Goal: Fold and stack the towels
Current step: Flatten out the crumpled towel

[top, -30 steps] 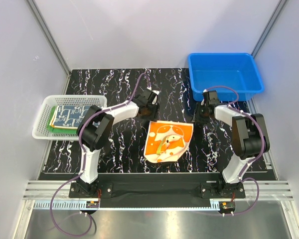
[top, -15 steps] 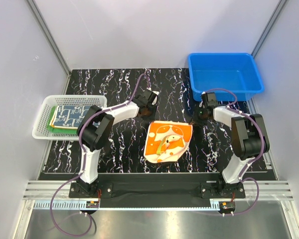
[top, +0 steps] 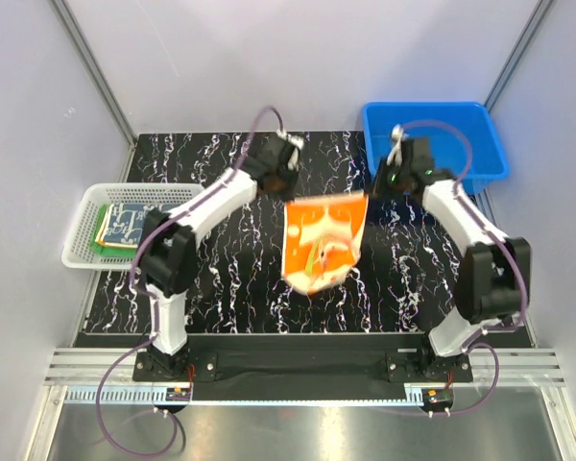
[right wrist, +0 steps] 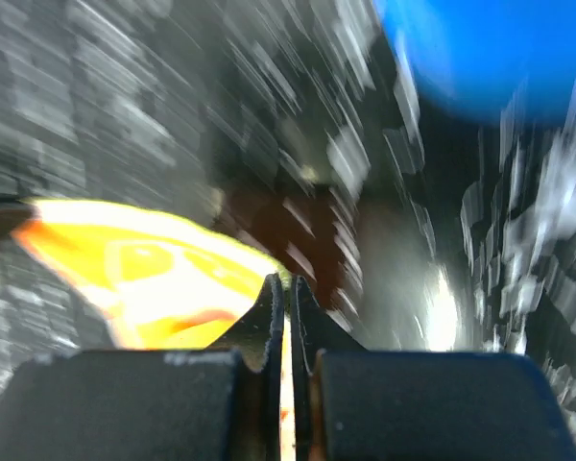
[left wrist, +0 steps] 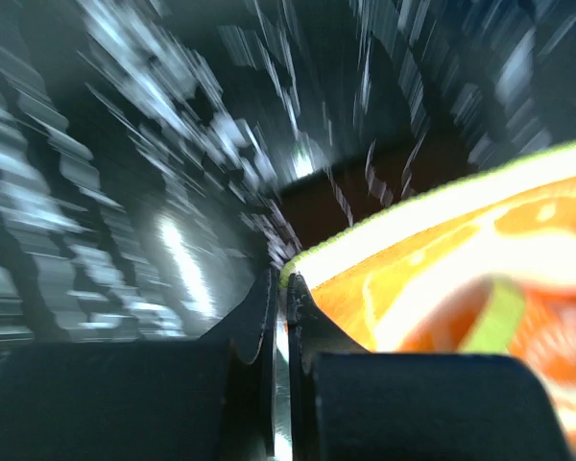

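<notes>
An orange towel with a white fox face (top: 324,240) is spread out, its far edge lifted above the dark marbled table (top: 221,288), blurred by motion. My left gripper (top: 287,195) is shut on its upper left corner, and my right gripper (top: 369,193) is shut on its upper right corner. In the left wrist view the fox towel (left wrist: 442,250) runs off to the right from the pinched jaws of the left gripper (left wrist: 286,280). The right wrist view has the fox towel (right wrist: 154,279) trailing left from the right gripper (right wrist: 286,281). More towels, a navy-and-white patterned one (top: 132,219) on top, lie stacked in the white basket (top: 80,252).
The white basket stands at the table's left edge. A blue bin (top: 432,144) sits at the back right, just behind my right arm. Grey walls close in the table on three sides.
Both grippers have shut on the fox towel's far corners and risen towards the back. The towel's far edge has left the table and now hangs between them.
</notes>
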Controlling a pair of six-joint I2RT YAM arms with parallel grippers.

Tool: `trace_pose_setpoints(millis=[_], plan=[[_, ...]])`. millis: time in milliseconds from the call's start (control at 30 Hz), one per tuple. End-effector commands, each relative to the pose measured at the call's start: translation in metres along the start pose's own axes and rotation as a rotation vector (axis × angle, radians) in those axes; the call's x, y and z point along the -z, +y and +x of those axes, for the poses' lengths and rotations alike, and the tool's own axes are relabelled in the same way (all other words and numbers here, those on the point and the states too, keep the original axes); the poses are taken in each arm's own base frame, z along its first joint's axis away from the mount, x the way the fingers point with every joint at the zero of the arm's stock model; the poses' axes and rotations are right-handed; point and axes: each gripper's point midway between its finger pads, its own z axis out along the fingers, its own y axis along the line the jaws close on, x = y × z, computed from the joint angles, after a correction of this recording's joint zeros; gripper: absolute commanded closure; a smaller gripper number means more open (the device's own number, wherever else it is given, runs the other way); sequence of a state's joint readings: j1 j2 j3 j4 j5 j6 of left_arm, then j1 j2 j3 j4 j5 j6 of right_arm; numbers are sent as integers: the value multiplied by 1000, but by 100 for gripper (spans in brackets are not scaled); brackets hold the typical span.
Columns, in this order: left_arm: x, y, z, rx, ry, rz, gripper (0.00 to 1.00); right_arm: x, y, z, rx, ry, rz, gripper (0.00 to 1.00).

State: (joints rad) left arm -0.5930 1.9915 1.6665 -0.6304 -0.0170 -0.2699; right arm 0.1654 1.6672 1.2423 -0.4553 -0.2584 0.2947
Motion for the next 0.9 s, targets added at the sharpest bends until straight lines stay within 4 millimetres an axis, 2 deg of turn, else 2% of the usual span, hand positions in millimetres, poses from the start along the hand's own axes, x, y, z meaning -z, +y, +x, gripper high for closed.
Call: trace_pose_setpoints(millis=[0, 33, 67, 100, 133, 167, 200, 233, 267, 300, 333, 367, 433, 467, 533, 567, 667, 733, 767, 800, 833, 867], plan=[[156, 16, -118, -43, -408, -49, 100, 123, 89, -113, 215, -401, -201, 100], [175, 16, -125, -50, -442, -53, 100, 150, 105, -131, 241, -465, -231, 100], [190, 16, -128, -54, -465, -51, 100, 169, 112, -135, 249, -493, -240, 100], [220, 12, -134, -58, -524, -25, 100, 184, 117, -139, 257, -521, -247, 100], [233, 10, -133, -60, -546, -9, 100, 201, 124, -145, 259, -556, -258, 100], [245, 5, -133, -65, -568, 17, 100, 217, 127, -140, 252, -559, -263, 100], [265, -4, -126, -88, -596, 67, 100, 226, 131, -137, 243, -558, -275, 100], [273, -9, -122, -105, -610, 92, 100, 233, 134, -128, 244, -544, -302, 100], [281, -14, -117, -137, -620, 113, 100, 256, 142, -120, 261, -580, -335, 100], [306, -29, -108, -175, -661, 172, 100, 263, 145, -111, 266, -583, -359, 100], [305, -35, -98, -202, -660, 194, 100, 261, 145, -98, 271, -568, -379, 100], [329, -48, -89, -242, -706, 235, 100, 285, 147, -87, 285, -611, -395, 100], [339, -59, -74, -261, -717, 271, 100, 292, 141, -68, 294, -612, -390, 100], [354, -72, -64, -282, -729, 315, 100, 312, 141, -58, 310, -649, -395, 100], [366, -78, -52, -292, -719, 333, 100, 321, 136, -46, 315, -659, -381, 100], [372, -82, -47, -295, -717, 348, 100, 335, 137, -38, 324, -688, -389, 100], [391, -92, -35, -297, -724, 359, 100, 354, 138, -26, 316, -718, -412, 100], [401, -97, -32, -296, -730, 362, 100, 367, 138, -26, 290, -747, -408, 100], [399, -97, -29, -293, -705, 356, 100, 375, 139, -26, 285, -767, -410, 100], [411, -94, -35, -274, -730, 342, 100, 380, 140, -28, 280, -784, -407, 100], [408, -90, -34, -278, -714, 318, 100, 388, 140, -33, 281, -815, -398, 100], [406, -89, -38, -286, -713, 296, 100, 385, 139, -38, 276, -815, -384, 100]])
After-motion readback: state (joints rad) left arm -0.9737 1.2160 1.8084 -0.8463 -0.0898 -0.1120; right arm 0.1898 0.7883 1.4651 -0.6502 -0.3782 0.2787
